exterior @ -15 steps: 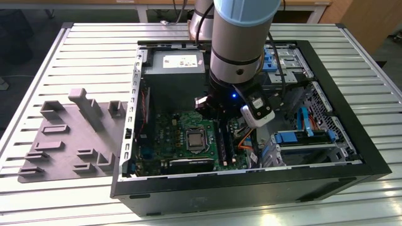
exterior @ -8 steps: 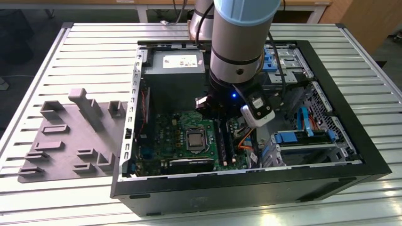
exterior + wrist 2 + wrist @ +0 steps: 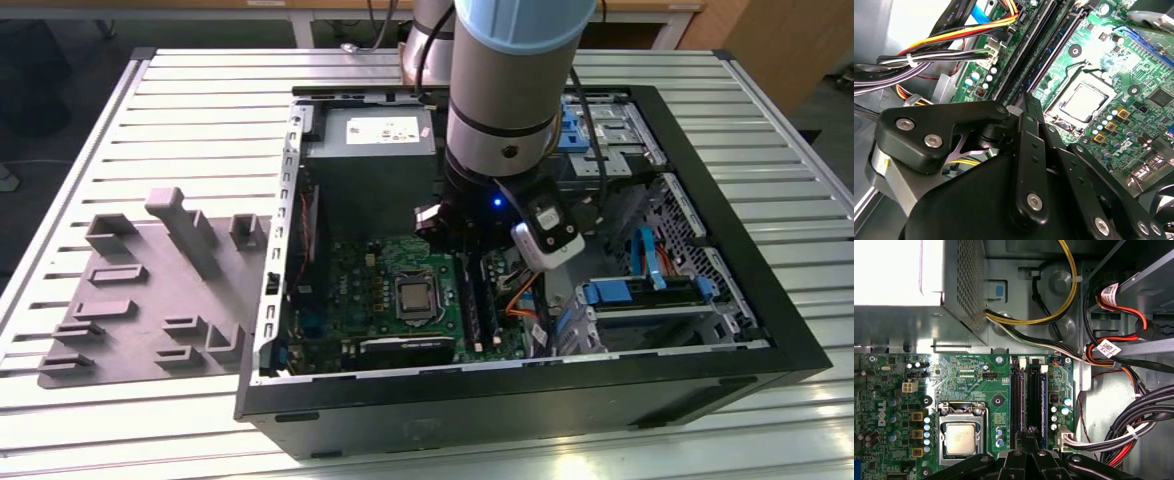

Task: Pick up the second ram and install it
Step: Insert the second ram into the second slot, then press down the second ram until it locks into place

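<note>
arm: 1 (image 3: 514, 90)
PC case: 1 (image 3: 747, 330)
grey tray: 1 (image 3: 134, 300)
CPU socket: 1 (image 3: 960, 437)
motherboard: 1 (image 3: 969, 375)
PSU: 1 (image 3: 367, 150)

Arm (image 3: 514, 90) upright, tool (image 3: 1026, 107) pointing down, fingers pinched together

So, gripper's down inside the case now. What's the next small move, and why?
Probably a slow, short push straight down with no sideways shift. In the first wrist view the gripper sits directly over the long black memory slots beside the processor socket, lined up along their length.
</note>
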Robot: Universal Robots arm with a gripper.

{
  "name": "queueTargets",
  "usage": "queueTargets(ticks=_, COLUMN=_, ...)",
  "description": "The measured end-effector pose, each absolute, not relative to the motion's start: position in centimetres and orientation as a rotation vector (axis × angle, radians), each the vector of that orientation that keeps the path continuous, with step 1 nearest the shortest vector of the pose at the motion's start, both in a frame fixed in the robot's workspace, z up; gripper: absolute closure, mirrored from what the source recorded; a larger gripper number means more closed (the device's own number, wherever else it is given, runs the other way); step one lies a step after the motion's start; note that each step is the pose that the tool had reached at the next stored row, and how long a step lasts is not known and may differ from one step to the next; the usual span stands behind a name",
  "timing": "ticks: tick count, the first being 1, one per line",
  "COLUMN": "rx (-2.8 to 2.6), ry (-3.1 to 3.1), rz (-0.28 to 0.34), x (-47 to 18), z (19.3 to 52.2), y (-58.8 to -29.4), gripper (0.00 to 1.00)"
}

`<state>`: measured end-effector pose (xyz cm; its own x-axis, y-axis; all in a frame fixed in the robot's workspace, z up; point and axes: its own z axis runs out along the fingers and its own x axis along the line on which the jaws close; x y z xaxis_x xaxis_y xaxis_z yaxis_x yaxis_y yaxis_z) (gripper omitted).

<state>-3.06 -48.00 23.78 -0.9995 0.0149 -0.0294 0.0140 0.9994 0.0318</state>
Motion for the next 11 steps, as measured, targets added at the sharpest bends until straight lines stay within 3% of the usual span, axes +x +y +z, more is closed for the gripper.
queueTargets(ticks=11, rx=0.022, ry=3.112, rz=0.049, x=-3.06, z=24.43, y=-47.87, gripper=0.89)
